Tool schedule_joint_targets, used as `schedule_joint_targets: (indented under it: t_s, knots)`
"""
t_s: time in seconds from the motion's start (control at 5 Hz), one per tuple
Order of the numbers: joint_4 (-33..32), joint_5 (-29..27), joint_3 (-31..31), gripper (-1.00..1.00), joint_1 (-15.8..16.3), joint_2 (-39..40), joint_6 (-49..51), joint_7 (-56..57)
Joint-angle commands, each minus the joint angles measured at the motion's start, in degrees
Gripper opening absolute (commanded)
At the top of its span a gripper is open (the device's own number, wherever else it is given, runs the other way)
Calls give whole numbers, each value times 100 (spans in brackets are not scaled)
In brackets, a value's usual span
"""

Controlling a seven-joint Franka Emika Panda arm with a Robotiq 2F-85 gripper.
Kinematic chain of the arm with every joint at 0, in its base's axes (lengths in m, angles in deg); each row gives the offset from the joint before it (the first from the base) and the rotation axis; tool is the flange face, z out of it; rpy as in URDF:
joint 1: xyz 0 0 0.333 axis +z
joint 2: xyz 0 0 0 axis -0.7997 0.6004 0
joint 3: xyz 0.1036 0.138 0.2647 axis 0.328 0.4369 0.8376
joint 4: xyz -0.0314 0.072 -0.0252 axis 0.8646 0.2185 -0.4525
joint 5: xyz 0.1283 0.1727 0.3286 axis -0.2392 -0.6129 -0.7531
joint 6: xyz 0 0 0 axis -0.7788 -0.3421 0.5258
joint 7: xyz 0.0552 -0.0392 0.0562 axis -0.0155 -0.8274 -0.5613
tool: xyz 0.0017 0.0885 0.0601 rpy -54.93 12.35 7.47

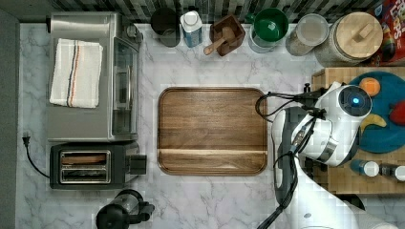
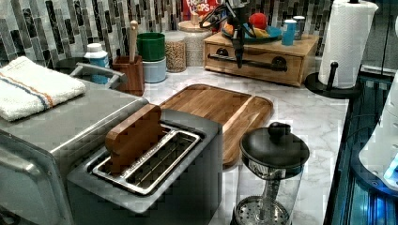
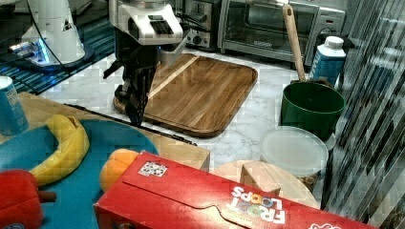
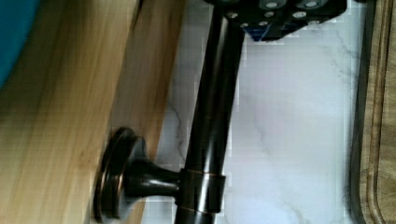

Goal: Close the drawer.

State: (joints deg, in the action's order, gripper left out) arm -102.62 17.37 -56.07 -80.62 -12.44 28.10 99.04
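Claw (image 2: 239, 56) at drawer (image 2: 253, 61) handle, bar horizontal.

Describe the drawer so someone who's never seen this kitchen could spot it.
Find the light-wood block carrying a blue plate of fruit, left of the paper towel roll in the left view. The drawer is its front panel, marked by a long dark bar handle.

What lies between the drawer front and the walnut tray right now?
In the wrist view, bare marble countertop separates the drawer from the walnut tray, crossed only by the drawer's dark bar handle. The claw hangs at that handle in the left view.
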Motion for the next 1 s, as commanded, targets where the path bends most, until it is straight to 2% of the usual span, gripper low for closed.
schedule_joint_targets:
  t_s: [0.2, 1.0]
  knots:
    - [470, 189, -506, -100, -454, -146, -250, 24]
    - [470, 152, -590, -100, -375, -143, -254, 48]
